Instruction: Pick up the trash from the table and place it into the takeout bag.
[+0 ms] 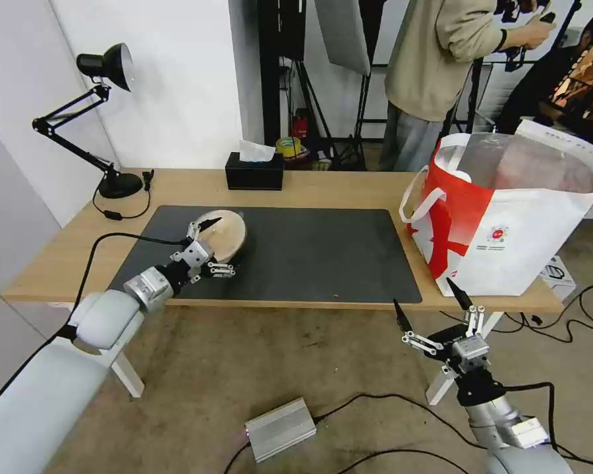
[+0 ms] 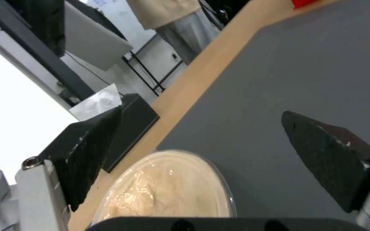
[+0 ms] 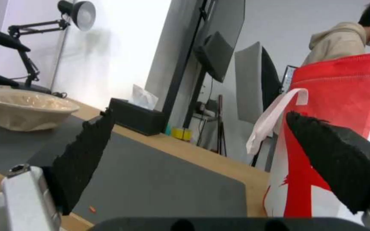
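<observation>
I found my left pincer (image 1: 212,248) spread apart, hovering above the shallow round beige bowl (image 1: 225,234) at the grey mat's (image 1: 310,253) left end; right pincer (image 1: 433,308) apart, idling off the bench's (image 1: 66,247) front edge.

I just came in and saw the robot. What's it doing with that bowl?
It is clearing up. Its left claw is open above the beige bowl, which sits on the dark mat on the table. The fingers have not closed on it. The right claw is open just in front of the table's front edge, near the red-and-white bag standing at the table's right end.
</observation>
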Motion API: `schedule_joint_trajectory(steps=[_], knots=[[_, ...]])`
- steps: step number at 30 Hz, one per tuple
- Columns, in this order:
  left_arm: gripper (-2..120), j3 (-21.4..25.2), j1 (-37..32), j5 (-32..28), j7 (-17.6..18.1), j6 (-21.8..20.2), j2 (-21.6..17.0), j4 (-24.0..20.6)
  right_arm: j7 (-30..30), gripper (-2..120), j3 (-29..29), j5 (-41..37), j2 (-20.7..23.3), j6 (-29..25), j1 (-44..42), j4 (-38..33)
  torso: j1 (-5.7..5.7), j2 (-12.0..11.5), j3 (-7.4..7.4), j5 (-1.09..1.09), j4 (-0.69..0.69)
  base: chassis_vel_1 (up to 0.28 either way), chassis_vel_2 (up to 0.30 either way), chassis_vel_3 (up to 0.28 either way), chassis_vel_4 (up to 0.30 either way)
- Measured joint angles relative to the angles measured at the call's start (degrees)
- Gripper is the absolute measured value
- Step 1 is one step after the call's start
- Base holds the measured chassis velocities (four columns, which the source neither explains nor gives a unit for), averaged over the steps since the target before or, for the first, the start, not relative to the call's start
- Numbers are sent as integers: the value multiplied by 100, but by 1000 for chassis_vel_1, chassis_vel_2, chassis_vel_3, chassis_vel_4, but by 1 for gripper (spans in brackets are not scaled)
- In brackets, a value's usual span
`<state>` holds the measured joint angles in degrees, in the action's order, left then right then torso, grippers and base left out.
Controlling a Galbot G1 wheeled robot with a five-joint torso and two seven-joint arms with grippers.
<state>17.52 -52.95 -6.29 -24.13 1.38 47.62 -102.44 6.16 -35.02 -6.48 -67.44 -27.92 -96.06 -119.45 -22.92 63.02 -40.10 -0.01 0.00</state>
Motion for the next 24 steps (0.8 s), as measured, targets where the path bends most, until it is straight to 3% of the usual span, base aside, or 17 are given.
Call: schedule_joint_trajectory(steps=[8, 24], knots=[[100, -38, 143, 164, -57, -364, -140, -11, 0, 100, 0, 0, 0, 0, 0, 0, 0, 0, 0, 1, 0, 0, 0, 0, 0], [100, -99, 144, 501, -5, -537, -154, 143, 0, 100, 0, 0, 0, -1, 0, 0, 0, 0, 0, 0, 0, 0, 0, 0, 0]])
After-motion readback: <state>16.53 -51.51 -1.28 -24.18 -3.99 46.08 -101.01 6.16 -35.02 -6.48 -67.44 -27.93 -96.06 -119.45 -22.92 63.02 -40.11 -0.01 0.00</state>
